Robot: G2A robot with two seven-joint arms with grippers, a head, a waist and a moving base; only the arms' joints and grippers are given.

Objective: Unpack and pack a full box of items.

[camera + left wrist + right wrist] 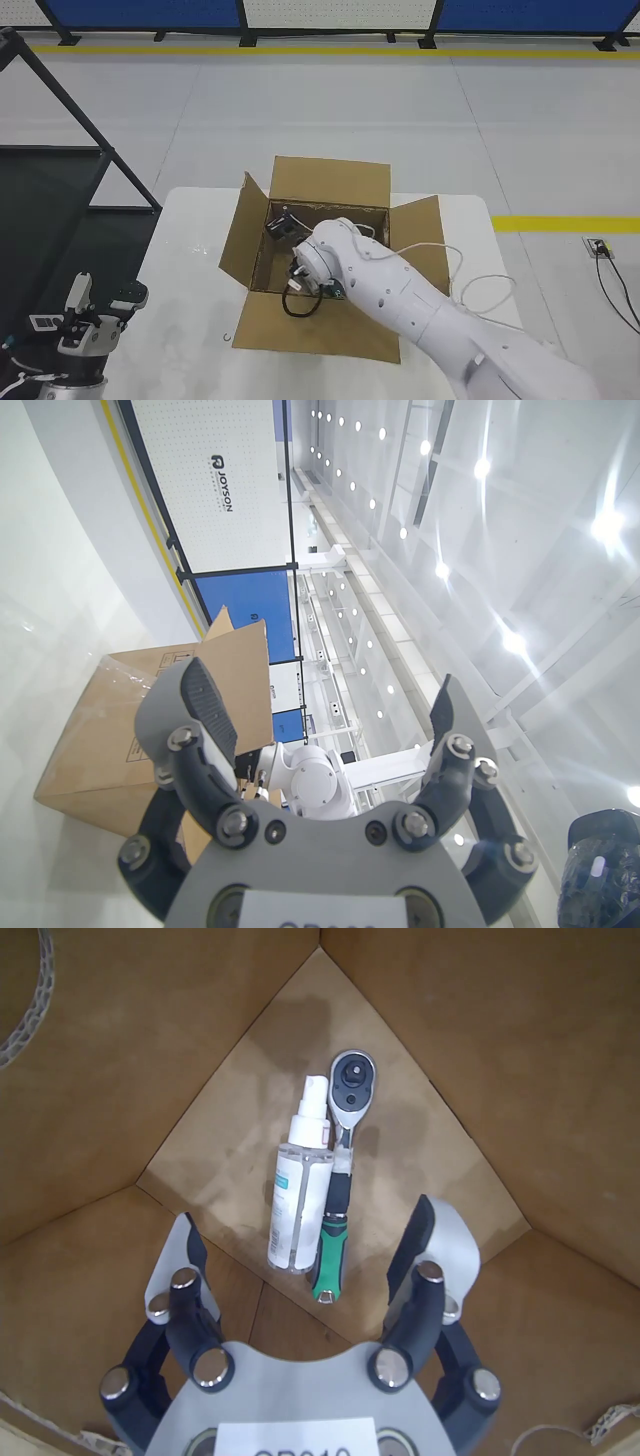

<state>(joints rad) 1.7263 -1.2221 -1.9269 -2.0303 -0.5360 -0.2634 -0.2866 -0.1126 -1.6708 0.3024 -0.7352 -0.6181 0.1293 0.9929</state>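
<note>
My right gripper [306,1218] hangs spread above the spray bottle [295,1198]: light and slick, I judge, so I'd pinch its middle.

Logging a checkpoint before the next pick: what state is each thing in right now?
cardboard box: open, flaps spread outward.
spray bottle: lying flat on the box floor.
ratchet wrench: lying flat alongside the spray bottle.
right gripper: open, empty, inside the box.
left gripper: open, empty, outside the box.

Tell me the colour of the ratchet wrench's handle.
The handle is green with black; the right wrist view shows it best.
</note>
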